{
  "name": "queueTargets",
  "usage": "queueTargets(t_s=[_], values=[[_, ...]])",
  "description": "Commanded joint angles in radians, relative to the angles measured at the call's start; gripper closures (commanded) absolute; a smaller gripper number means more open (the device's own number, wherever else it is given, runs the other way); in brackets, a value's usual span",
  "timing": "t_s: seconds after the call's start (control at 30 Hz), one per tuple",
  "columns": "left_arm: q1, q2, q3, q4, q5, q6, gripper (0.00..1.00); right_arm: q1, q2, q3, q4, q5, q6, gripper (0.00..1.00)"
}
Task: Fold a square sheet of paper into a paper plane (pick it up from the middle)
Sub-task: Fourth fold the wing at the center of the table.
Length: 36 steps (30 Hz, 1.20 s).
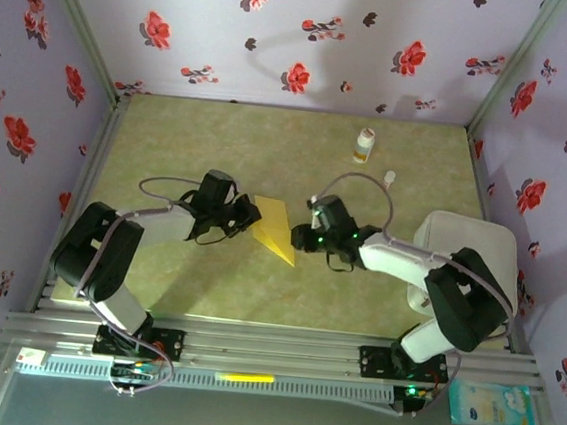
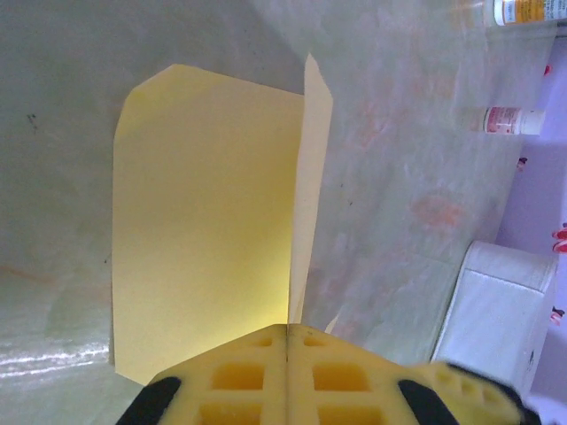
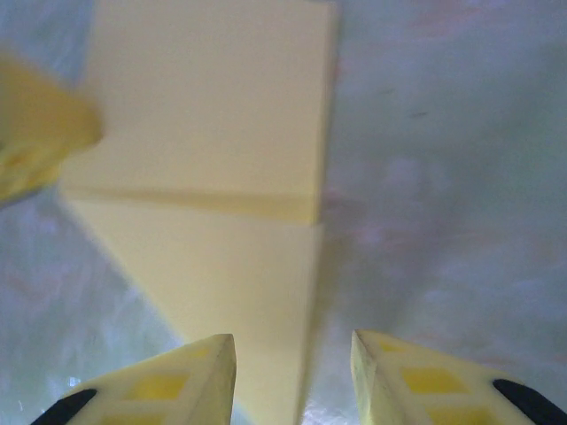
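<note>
At table centre, left gripper point(image 2: 288, 329) has its yellow fingers pressed together on the raised fold of the square sheet of paper point(image 1: 274, 230), pinching its left side. Opposite it, right gripper point(image 3: 292, 338) has fingers apart, straddling the sheet's pointed end w/o clamping it. Sheet is mustard-yellow, folded to a pointed shape, one flap standing up, rest lying flat on the table point(image 1: 220, 136) btwn the two grippers. Table top is mottled olive-green, matte. Far side: small white-and-orange bottle point(image 1: 364, 145) upright, w/ a tiny white item point(image 1: 389, 179) near it, too small to identify. Right side: white tub point(image 1: 466, 250) by the right arm. Near edge: aluminium rail point(image 1: 280, 351). Walls point(image 1: 281, 31) on 3 sides, lavender w/ red & dark flower print
</note>
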Motion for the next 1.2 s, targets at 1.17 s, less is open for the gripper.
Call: queueTargets(t_s=[1.17], values=[[-0.015, -0.007, 0.054, -0.046, -0.036, 0.005, 0.8, 0.233, 0.211, -0.004, 0.238, 0.431, -0.358, 0.86]])
